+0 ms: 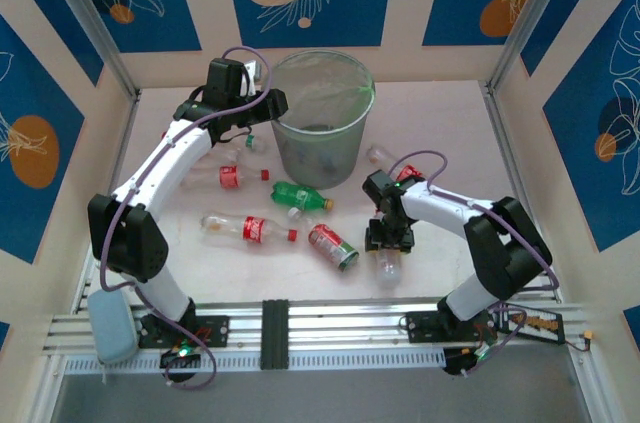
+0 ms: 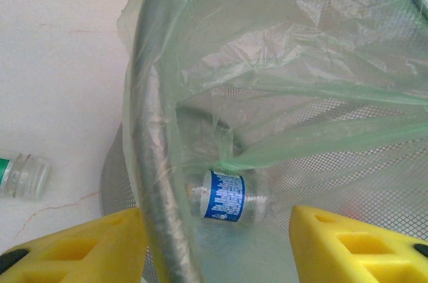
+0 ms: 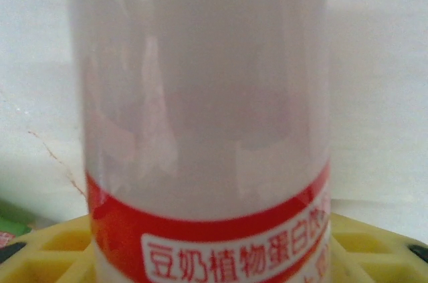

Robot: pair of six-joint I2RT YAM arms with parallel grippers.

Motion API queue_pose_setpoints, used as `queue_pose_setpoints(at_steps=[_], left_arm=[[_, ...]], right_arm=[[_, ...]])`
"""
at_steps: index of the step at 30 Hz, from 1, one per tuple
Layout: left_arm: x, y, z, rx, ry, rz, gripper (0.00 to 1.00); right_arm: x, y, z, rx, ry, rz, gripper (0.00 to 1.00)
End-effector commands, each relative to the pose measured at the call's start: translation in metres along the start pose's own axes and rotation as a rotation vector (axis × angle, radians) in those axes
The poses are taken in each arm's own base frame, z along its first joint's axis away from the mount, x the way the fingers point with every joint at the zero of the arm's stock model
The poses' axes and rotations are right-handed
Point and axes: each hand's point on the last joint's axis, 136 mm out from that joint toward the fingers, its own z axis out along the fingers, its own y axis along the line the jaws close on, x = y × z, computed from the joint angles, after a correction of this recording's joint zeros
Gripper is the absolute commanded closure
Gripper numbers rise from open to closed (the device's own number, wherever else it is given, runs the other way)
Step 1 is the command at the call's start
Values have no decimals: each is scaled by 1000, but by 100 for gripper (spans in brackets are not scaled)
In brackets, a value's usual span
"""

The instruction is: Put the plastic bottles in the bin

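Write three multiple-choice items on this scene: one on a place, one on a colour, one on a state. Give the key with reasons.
1. Where is the blue-labelled bottle relative to the bin?
A inside it, at the bottom
B behind it
C leaning on its outside

2. What colour is the band on the clear bottle between the fingers of the right gripper?
A blue
B red
C green

3. How does the bin stand?
A tipped on its side
B upside down
C upright, mouth up

Key:
1 A, since the left wrist view looks past the rim and liner down at the bottle lying on the mesh bottom.
2 B, since the right wrist view shows a red band with red characters on white across the bottle.
3 C, since the top view shows its open round mouth facing up.
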Motion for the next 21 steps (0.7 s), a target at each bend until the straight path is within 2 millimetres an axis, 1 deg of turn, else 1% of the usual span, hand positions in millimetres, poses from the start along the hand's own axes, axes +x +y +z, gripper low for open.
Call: queue_pose_setpoints(at_steps=[1, 4, 5, 7, 8, 10, 12, 15, 18, 19, 21], left_arm=[[22, 0, 14, 12, 81, 19, 42], [22, -1, 14, 17, 81, 15, 42], [22, -1, 14, 18, 81, 15, 42], [22, -2, 12, 16, 84, 20, 42], [23, -2, 12, 16, 88, 20, 42], [24, -2, 9, 16, 91, 21, 42], [24, -2, 8, 15, 91, 22, 42], [24, -2, 7, 13, 93, 21, 42], [25, -3, 9, 22, 102, 22, 42], [25, -4, 9, 25, 102, 23, 42], [25, -4, 10, 25, 105, 22, 42]], right_arm=[[-2, -6, -24, 0, -53, 25, 46], [-1, -10, -43, -20, -88, 40, 47], [0, -12, -53, -25, -107, 41, 47], [-3, -13, -81, -63, -167, 45, 47], [-7, -12, -101, -103, -215, 44, 47], [-17, -9, -148, -185, -339, 36, 47], [-30, -6, -202, -265, -484, 26, 48], [-50, -1, -274, -320, -677, -18, 48], [-75, 16, -336, -363, -845, -96, 48], [-83, 23, -353, -385, -887, -118, 48], [-99, 45, -388, -445, -972, -174, 48]])
